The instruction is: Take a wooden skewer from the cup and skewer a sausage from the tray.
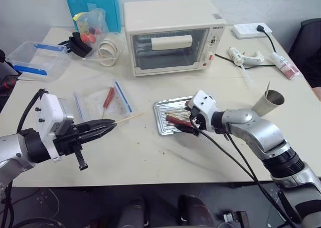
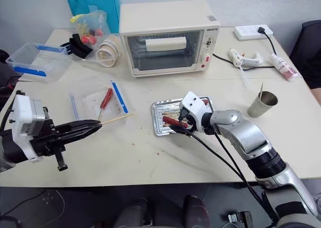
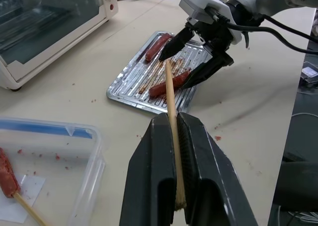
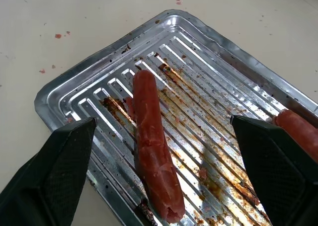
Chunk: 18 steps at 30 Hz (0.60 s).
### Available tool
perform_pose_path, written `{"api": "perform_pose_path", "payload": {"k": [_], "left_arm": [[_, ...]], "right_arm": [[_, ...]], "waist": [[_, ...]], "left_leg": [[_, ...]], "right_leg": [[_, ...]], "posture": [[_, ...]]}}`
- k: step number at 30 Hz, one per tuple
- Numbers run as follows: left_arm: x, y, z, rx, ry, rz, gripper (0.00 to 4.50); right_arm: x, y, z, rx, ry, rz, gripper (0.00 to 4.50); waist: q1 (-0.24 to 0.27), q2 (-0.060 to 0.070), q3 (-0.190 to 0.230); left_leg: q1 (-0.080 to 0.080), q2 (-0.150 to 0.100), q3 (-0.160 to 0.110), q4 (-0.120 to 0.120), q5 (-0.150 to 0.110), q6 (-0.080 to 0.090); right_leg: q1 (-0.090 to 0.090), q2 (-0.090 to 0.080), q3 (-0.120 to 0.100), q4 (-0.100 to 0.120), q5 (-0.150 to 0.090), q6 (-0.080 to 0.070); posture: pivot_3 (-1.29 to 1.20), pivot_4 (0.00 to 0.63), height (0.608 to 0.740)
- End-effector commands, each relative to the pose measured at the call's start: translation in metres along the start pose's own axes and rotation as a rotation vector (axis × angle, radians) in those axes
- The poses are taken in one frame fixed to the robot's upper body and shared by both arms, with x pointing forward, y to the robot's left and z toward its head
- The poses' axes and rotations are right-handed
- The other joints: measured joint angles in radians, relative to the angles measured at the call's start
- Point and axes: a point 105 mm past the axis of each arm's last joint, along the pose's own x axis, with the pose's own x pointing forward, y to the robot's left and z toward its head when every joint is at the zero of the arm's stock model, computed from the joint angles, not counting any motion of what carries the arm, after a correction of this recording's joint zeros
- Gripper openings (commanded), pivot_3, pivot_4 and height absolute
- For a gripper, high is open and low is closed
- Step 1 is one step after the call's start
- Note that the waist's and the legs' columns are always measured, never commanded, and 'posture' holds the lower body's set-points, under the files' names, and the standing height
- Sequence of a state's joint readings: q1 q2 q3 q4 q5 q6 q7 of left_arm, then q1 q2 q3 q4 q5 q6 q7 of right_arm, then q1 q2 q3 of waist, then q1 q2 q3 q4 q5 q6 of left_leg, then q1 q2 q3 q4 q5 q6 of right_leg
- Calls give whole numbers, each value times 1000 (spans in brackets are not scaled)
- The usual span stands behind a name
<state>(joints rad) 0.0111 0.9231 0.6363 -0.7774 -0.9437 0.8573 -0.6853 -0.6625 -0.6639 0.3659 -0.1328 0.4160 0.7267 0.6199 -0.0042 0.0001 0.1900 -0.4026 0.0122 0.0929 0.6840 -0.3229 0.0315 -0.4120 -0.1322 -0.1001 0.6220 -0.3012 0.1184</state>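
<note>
My left gripper (image 1: 108,126) is clenched on the thin pale wooden skewer (image 3: 171,117). My right gripper (image 4: 161,171), jaws spread, straddles the dark red-brown sausage (image 4: 151,146) on the shiny ridged silver tray (image 1: 161,122). Grey-tan tapered cup (image 1: 268,103) sits far right.

Count of things on the surface (image 1: 150,153)

Two sausages in one tray (image 4: 89,77): the sausage (image 4: 151,146), another sausage (image 4: 298,129); one wooden skewer (image 3: 171,112) in my left gripper; one cup (image 2: 262,104); one oven (image 1: 170,35).
</note>
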Motion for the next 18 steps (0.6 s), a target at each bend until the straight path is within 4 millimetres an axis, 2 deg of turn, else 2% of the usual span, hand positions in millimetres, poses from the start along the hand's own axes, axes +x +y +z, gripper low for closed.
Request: {"api": "perform_pose_path", "payload": {"k": [1,6,10,16,18], "left_arm": [[2,-5,7,40,-27,-9,0],[4,-3,9,46,-35,-6,0],[5,-2,10,50,-36,-7,0],[5,-1,11,55,-38,-7,0],[5,-1,11,57,-38,-6,0]], "right_arm": [[2,-2,3,-13,-11,-12,4486],[8,1,-1,-2,4,4,4486],[13,2,-6,0,24,9,3675],[15,1,-10,10,44,21,3675],[16,1,-10,10,45,24,3296]], "waist": [[0,0,0],[0,0,0],[0,0,0],[-1,0,0],[-1,0,0]], "left_leg": [[0,0,0,0,0,0],[0,0,0,0,0,0],[0,0,0,0,0,0],[0,0,0,0,0,0],[0,0,0,0,0,0]], "right_leg": [[0,0,0,0,0,0],[0,0,0,0,0,0],[0,0,0,0,0,0],[0,0,0,0,0,0],[0,0,0,0,0,0]], "posture": [[0,150,740],[0,150,740],[0,150,740],[0,150,740],[0,150,740]]}}
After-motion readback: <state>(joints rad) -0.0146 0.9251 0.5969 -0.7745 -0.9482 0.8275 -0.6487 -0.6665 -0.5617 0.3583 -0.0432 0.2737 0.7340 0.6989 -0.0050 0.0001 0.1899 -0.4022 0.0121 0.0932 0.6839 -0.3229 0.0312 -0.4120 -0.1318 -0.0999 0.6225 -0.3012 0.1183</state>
